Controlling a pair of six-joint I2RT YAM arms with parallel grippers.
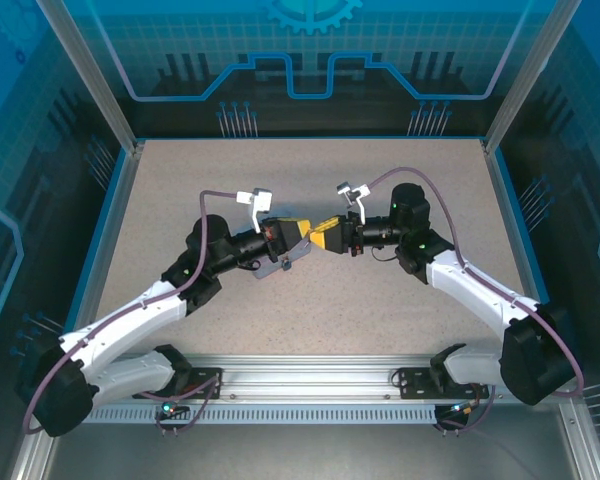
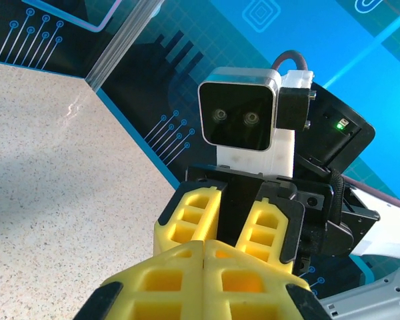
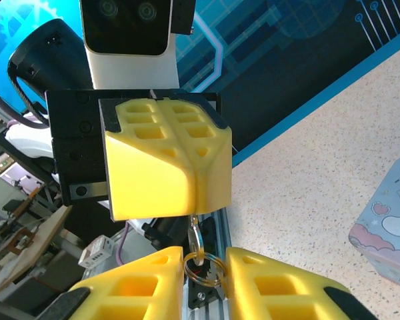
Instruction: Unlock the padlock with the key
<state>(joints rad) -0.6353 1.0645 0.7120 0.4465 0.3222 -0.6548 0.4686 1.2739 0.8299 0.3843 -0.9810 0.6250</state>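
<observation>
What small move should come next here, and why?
Probably close the right pincer onto the metal ring. The ring hangs from the shut left pincer and sits in the gap between the right fingers, which stand just apart from it; what the left holds is hidden.

The left arm [image 1: 140, 310] and the right arm [image 1: 470, 285] reach inward from the near corners over a speckled beige bench [image 1: 380, 320]. The yellow-tipped left claw [image 1: 302, 238] and right claw [image 1: 322, 240] meet tip to tip near its middle, too close to tell what lies between them. A pale grey box [image 1: 278, 264] sits just beneath the left claw, and a metal rail [image 1: 310, 385] runs along the near edge.
</observation>
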